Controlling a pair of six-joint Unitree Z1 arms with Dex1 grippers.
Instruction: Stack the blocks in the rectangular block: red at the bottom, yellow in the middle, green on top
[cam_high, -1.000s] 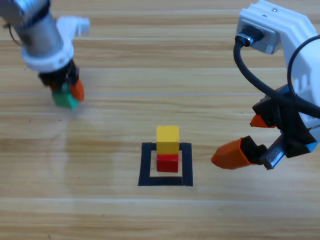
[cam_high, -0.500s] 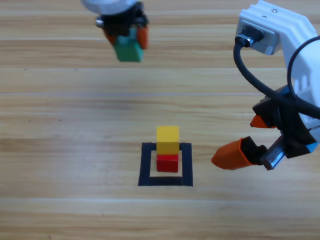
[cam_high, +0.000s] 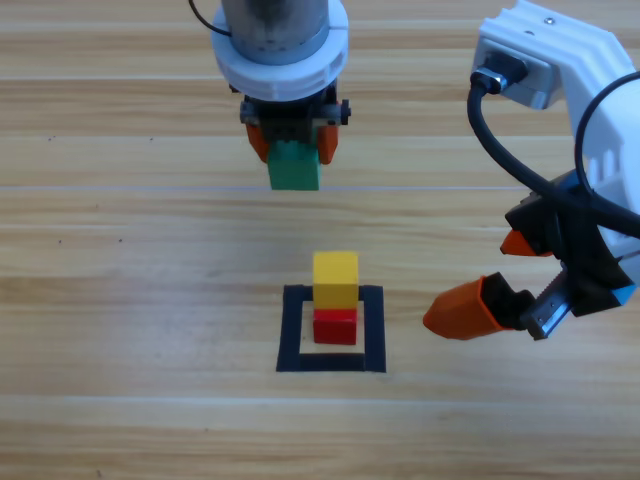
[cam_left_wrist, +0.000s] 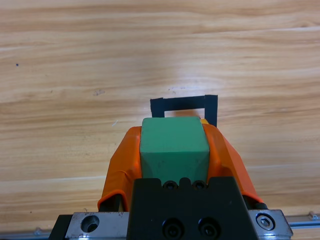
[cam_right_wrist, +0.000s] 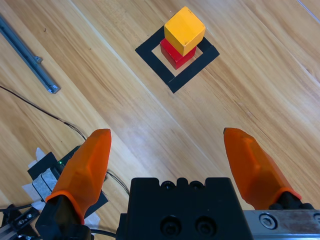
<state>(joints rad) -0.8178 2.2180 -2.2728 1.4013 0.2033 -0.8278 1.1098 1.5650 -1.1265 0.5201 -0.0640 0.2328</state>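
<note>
Carried in from upper left, the green cube (cam_high: 294, 168) now hangs clamped in the left gripper (cam_high: 293, 150), short of the stack. All three views show the taped rectangle (cam_left_wrist: 184, 104) just beyond. Yellow (cam_high: 335, 278) tops red (cam_high: 335, 326); the right gripper (cam_high: 490, 276) waits, jaws apart.
</note>
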